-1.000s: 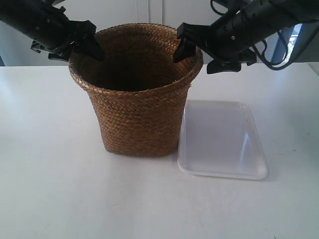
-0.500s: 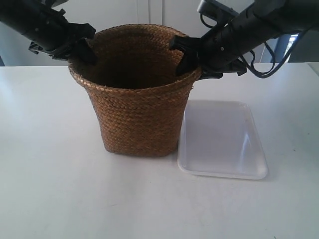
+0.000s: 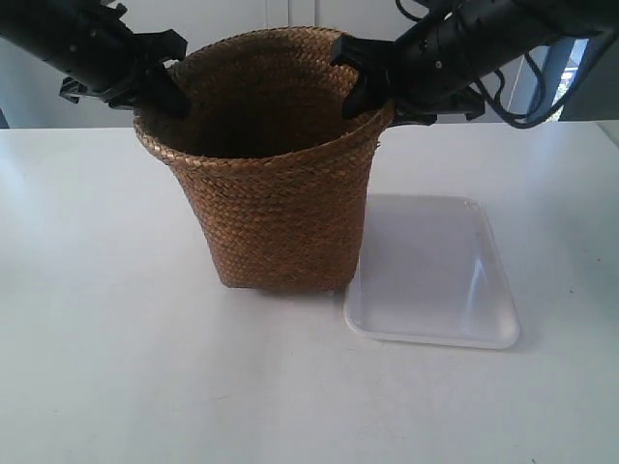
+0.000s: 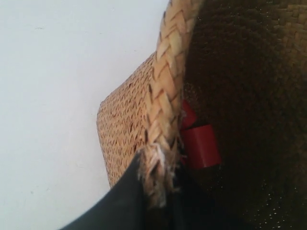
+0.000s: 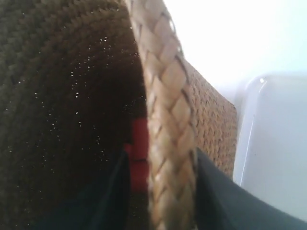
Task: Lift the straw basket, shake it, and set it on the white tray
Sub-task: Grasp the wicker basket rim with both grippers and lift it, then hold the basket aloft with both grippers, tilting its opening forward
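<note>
Both hands are pinching straw: the left hand [image 3: 162,89] and the right hand [image 3: 366,87] each clamp the rim from opposite sides, one finger inside the wall and one outside, as the wrist views show. Beneath them the white table [image 3: 116,367] carries everything. On it, upright, is the straw basket [image 3: 280,203], its base at or barely off the surface; I cannot tell which. It sits just beside the white tray [image 3: 435,275], not on it, and the tray lies flat with nothing in it. Deep inside the basket at least two small red pieces show; what they are I cannot tell. I judge the basket light for its bulk, fairly stiff yet with some give in the braid, and rough enough not to slip. The thick flared rim looks like the right place to hold, on two opposing sides, since a one-sided grip would likely let it swing and flex during shaking.
</note>
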`<state>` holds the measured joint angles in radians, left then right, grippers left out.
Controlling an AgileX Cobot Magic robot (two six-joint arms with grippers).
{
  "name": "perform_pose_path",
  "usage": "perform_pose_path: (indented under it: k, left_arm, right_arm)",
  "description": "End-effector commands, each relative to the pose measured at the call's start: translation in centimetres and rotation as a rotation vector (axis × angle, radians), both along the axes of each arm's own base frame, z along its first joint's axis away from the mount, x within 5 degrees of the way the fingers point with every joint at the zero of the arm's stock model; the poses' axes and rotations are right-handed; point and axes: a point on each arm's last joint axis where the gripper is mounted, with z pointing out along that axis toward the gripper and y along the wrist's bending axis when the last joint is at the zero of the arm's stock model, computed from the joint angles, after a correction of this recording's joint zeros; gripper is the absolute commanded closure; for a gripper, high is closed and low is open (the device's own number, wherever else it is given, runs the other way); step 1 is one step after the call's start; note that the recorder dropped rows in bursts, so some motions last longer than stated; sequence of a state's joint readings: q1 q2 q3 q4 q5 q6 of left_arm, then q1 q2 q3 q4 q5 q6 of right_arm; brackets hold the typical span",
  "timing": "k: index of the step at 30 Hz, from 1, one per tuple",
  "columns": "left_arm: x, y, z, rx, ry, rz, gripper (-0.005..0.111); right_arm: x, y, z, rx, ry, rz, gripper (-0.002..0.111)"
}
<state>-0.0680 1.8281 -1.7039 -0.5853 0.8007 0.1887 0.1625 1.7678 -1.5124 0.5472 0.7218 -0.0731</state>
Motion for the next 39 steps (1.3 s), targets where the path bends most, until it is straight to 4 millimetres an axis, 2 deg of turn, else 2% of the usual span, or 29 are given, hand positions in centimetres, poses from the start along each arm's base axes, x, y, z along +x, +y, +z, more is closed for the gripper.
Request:
perform_pose_path:
  k: [1,7,10,12,15,18,21,25,30,35,39]
  left_arm:
    - [-1.9,-0.6,1.6,-0.040,0.034,-0.097,0.107]
    - [-3.2,-0.9,2.9,-0.033,-0.006,-0.196,0.107]
    - [-5.0,-0.8,5.1,-0.030,-0.075,-0.201,0.107]
    - [-6.6,-0.6,5.7,-0.013,-0.114,-0.215,0.107]
    - [-8.4,-0.3,5.3,-0.015,-0.158,-0.151,0.107]
    - [-11.2,-0.3,4.5,-0.075,-0.237,-0.135,0.107]
    - [-13.3,-0.6,3.4,-0.135,-0.269,-0.160,0.107]
    - [-15.0,0.2,2.5,-0.069,-0.398,-0.102,0.107]
    - [-15.9,0.5,2.9,-0.022,-0.480,-0.098,0.107]
    - [-16.3,0.2,1.8,-0.020,-0.507,-0.112,0.107]
    - [-16.5,-0.9,1.0,-0.003,-0.527,-0.139,0.107]
  right_arm:
    - [-1.3,-0.2,3.3,0.009,-0.090,0.006,0.108]
    - [-2.6,0.8,3.8,-0.013,-0.114,0.060,0.108]
    - [-4.4,1.6,5.4,-0.006,-0.191,0.073,0.108]
    - [-5.4,1.7,5.4,-0.012,-0.184,0.092,0.108]
    - [-6.4,1.4,4.9,-0.015,-0.193,0.072,0.108]
    - [-8.2,1.3,4.6,-0.012,-0.220,0.059,0.108]
    - [-10.2,2.3,4.2,-0.018,-0.228,0.114,0.108]
    - [-11.8,3.4,3.0,-0.034,-0.315,0.123,0.108]
    - [-12.5,3.5,3.3,-0.060,-0.395,0.135,0.108]
    - [-13.1,3.4,2.1,-0.113,-0.429,0.162,0.108]
    - [-13.5,2.9,2.0,-0.134,-0.481,0.138,0.108]
